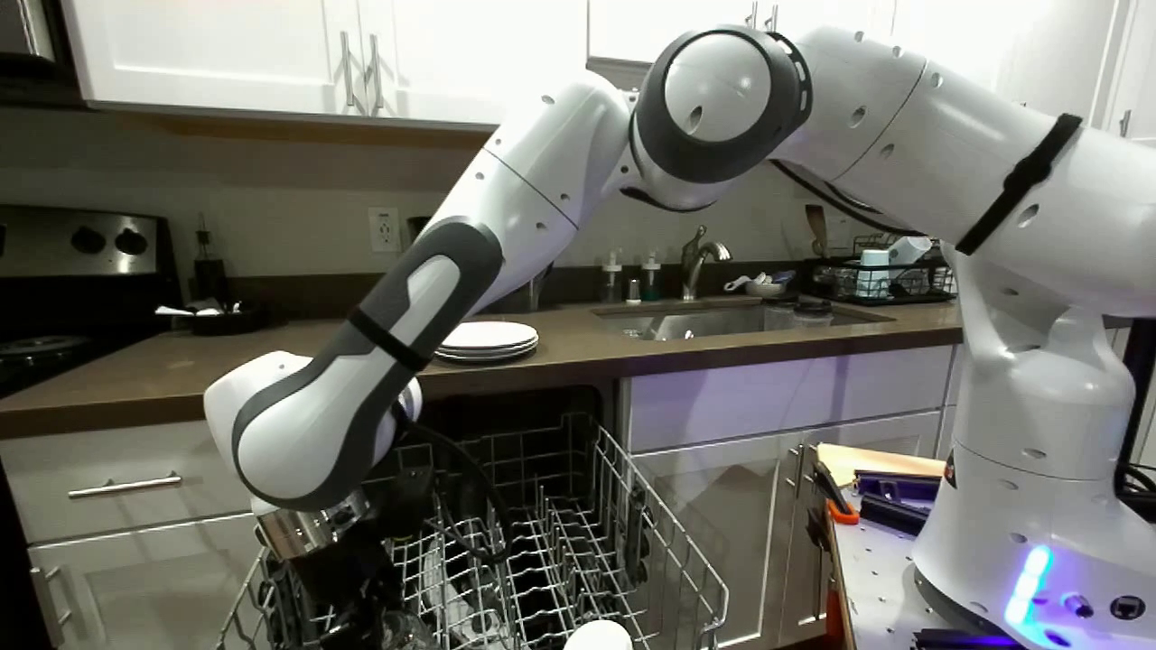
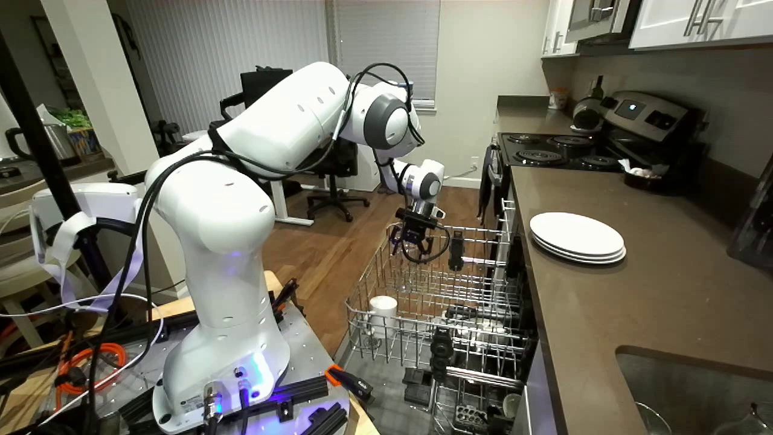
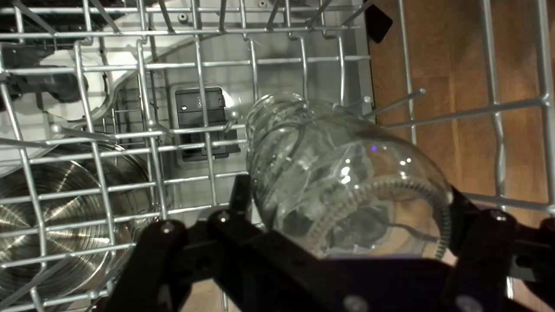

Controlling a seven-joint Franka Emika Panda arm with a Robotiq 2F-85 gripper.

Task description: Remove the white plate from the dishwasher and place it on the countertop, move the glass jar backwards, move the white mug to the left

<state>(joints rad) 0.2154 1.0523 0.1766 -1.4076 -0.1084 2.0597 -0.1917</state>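
Glass jar [image 3: 347, 173] between the gripper's [image 3: 349, 193] wide-set jaws in the wrist view and, in both exterior views alone, a white mug [image 2: 383, 308].

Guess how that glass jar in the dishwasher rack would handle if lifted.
The glass jar would likely be slippery, given its glossy wall. Being see-through glass among metal rack wires, it could chip. Its rounded body might roll if laid down.

White mug [image 2: 383, 307], white plates [image 2: 577, 234], brown countertop [image 2: 640, 302] (glass jar [image 3: 342, 173] colourless)
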